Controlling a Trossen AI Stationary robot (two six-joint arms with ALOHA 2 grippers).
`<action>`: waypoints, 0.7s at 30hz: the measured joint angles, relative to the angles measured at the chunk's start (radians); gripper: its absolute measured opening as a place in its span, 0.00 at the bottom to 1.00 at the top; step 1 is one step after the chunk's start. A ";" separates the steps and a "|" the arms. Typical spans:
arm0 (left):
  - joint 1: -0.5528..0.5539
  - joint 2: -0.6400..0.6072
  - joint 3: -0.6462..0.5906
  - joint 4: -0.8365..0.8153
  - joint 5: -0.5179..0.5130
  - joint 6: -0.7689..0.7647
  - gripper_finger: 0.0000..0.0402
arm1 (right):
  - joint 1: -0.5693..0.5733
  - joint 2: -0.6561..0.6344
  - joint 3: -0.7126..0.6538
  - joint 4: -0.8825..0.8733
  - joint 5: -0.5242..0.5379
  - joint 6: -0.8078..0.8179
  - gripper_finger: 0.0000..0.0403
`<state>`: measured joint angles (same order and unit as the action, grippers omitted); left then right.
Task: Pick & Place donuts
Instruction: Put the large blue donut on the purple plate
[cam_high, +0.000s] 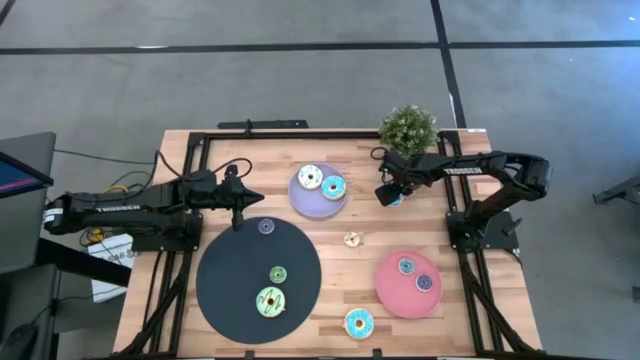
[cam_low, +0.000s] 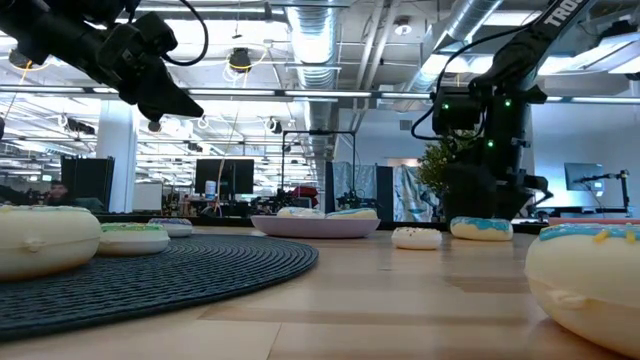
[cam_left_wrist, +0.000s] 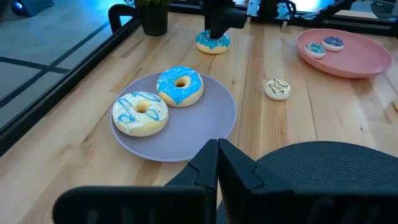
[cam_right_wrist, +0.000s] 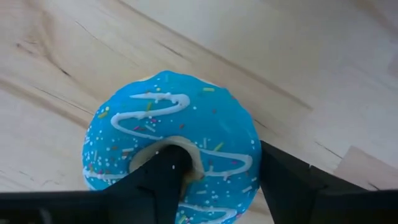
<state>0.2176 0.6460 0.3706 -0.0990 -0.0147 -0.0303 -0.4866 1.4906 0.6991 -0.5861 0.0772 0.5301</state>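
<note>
Now the right claw (cam_right_wrist: 214, 180) points down at the table (cam_high: 480, 320), fingers straddling one side of a blue donut (cam_right_wrist: 171, 146), not yet clamped; its arm reads TROSSEN. Left claw (cam_high: 256, 196) hangs pinched empty over the black plate (cam_high: 225, 285)

So the donut under the right wrist camera (cam_right_wrist: 171, 146) is bright blue icing with white squiggle lines and tiny multicolour sprinkles, cream dough showing at the hole. The lavender plate (cam_high: 318, 192) has two: one white-iced with blue squiggles (cam_left_wrist: 140, 112), one blue-iced with white drizzle (cam_left_wrist: 180, 86). The pink plate (cam_high: 410, 285) carries two small ones, one light blue (cam_high: 406, 265), one darker purple-blue (cam_high: 424, 282). The black mat-like plate (cam_high: 258, 278) holds a green-iced big one (cam_high: 270, 301), a small green one (cam_high: 278, 273) and a small purple one (cam_high: 265, 227). A little cream one (cam_high: 352, 239) sits on the light wood table (cam_high: 340, 330), plus a blue-iced one (cam_high: 358, 323). Both arms are dark.
</note>
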 joint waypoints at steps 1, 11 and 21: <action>0.000 0.000 0.000 0.000 0.000 0.000 0.00 | 0.000 0.000 0.000 0.000 0.000 0.000 0.45; 0.000 0.000 0.000 0.000 0.000 0.000 0.00 | 0.046 -0.076 0.023 -0.006 0.000 -0.007 0.41; 0.000 0.000 0.001 0.000 0.000 0.000 0.00 | 0.195 -0.198 0.135 0.205 -0.004 -0.086 0.41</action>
<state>0.2175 0.6460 0.3714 -0.0994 -0.0151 -0.0303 -0.2911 1.2929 0.8340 -0.3816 0.0734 0.4438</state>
